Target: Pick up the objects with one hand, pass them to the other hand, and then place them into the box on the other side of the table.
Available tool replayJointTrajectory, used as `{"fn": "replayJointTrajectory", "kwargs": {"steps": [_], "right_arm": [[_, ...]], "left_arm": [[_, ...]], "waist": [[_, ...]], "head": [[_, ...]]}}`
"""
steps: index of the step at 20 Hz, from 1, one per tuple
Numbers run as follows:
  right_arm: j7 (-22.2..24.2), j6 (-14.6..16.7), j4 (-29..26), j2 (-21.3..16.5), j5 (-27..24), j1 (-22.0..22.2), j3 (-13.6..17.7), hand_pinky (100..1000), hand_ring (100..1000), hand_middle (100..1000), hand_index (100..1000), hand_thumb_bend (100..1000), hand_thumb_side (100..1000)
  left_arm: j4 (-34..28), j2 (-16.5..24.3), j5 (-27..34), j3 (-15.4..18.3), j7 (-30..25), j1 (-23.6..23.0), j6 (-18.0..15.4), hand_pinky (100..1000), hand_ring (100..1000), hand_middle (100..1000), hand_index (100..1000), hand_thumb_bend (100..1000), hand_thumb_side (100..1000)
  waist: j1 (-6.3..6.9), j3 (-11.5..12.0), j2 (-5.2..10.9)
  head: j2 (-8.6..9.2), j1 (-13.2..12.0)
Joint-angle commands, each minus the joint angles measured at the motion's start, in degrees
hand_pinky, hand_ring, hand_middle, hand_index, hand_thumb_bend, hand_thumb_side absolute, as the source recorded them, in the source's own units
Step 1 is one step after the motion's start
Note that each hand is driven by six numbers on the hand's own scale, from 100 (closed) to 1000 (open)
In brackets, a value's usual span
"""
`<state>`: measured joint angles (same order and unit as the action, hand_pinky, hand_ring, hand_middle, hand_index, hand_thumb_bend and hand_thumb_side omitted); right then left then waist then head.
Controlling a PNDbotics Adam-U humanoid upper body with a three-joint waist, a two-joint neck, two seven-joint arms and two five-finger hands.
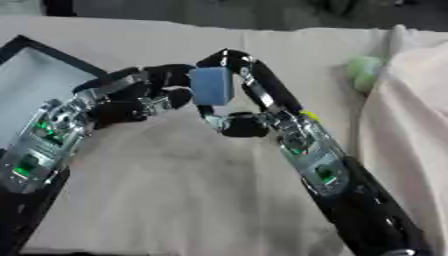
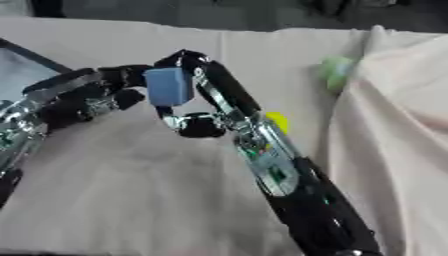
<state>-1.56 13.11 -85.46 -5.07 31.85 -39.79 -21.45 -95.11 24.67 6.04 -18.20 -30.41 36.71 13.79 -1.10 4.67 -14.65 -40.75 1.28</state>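
Nearest me in the left eye view are both forearms, rising from the lower corners to meet mid-table. My right hand (image 1: 249, 100) has its fingers and thumb curled around the blue block (image 1: 211, 86), held up off the cloth-covered table (image 1: 175, 200). My left hand (image 1: 144, 97) is right against the block's other side with fingers curled toward it, though I can't tell whether they have closed on it. I judge the pick-up done and the hand-over underway; the drop into the box (image 1: 39, 75) at the left edge is still to come. A green object (image 1: 363, 70) waits at far right.

From the right eye view, only a sliver of the box remains, but a yellow object (image 2: 278, 121) just behind my right wrist shows plainly, barely visible in the other view.
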Motion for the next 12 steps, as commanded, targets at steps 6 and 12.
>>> {"fn": "replayJointTrajectory", "kwargs": {"steps": [6,12], "right_arm": [[-0.03,0.73,-1.95,0.63,-1.04,-1.26,-0.48,683,501,426,541,100,100],[-0.04,0.97,-2.04,0.91,-0.83,-1.44,-0.59,683,500,425,540,100,100]], "left_arm": [[-0.12,-0.51,0.41,-0.92,-1.73,1.55,1.07,959,1000,998,837,427,791],[0.2,-0.37,2.01,-1.12,-3.83,1.71,1.58,967,1000,1000,839,456,823]], "waist": [[-0.01,-0.07,0.32],[0.08,-0.1,0.36]], "head": [[0.71,-0.63],[0.77,-0.76]]}}
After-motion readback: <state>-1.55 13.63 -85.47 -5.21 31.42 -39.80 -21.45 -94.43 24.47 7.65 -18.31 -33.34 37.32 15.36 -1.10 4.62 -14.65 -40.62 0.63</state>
